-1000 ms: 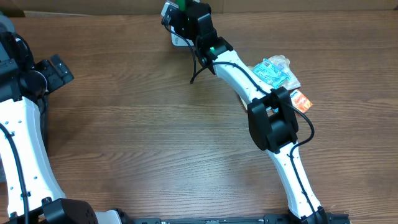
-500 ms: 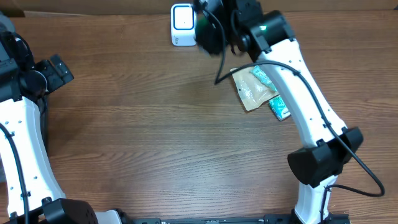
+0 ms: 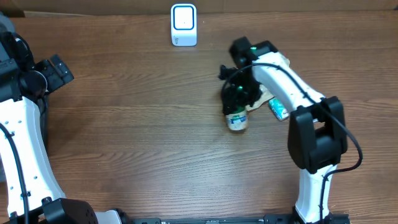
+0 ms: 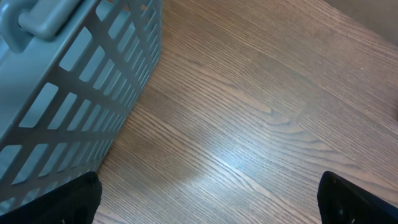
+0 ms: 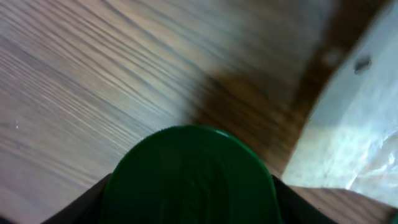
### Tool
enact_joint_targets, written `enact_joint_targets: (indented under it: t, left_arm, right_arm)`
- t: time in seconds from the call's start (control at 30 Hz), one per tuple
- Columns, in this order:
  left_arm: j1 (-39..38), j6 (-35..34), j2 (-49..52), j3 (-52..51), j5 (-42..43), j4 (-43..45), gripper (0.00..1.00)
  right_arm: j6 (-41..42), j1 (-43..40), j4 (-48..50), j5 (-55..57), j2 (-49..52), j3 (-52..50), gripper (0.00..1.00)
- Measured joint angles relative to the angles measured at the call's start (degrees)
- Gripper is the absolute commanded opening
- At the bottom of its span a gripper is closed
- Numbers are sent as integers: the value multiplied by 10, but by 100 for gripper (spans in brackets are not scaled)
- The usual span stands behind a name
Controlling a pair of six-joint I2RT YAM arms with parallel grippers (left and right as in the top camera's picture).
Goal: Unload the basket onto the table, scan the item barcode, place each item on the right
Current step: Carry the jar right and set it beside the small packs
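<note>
The item is a small jar with a green lid [image 5: 189, 177] and a white label [image 3: 237, 121]. It is at the middle right of the table, tilted slightly toward the front. My right gripper [image 3: 237, 104] comes down on it from above and is shut on its lid, with dark fingers [image 5: 84, 205] on both sides of the green disc. I cannot tell whether the jar touches the wood. The white scanner [image 3: 183, 25] stands at the back edge, well away from the jar. My left gripper [image 4: 211, 208] hangs open over bare wood at the far left.
A clear bag of goods [image 3: 268, 93] and a teal packet [image 3: 278, 109] lie just right of the jar; the bag's edge [image 5: 354, 118] shows in the right wrist view. A grey slatted basket [image 4: 62, 87] stands beside the left gripper.
The right arm has swung from the scanner at the back edge down to the middle right of the table, carrying the green-lidded jar. The left arm has not moved.
</note>
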Motion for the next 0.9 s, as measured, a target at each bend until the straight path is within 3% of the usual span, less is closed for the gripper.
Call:
enact_joint_targets:
  t: [0.07, 0.1, 0.17, 0.23, 0.57, 0.9]
  left_arm:
    - [0, 0, 0, 0, 0, 0, 100]
    - [0, 0, 0, 0, 0, 0, 100]
    - [0, 0, 0, 0, 0, 0, 100]
    - [0, 0, 0, 0, 0, 0, 100]
    - [0, 0, 0, 0, 0, 0, 100]
    - [0, 0, 0, 0, 0, 0, 100]
  right_arm:
    - [0, -27, 2, -7, 0, -1, 25]
    - [0, -43, 4, -10, 0, -1, 31]
    - [1, -70, 5, -11, 0, -1, 53]
    - [2, -99, 4, -13, 0, -1, 100]
    - [-1, -144, -20, -19, -26, 35, 100]
    - [16, -144, -19, -30, -269, 103, 100]
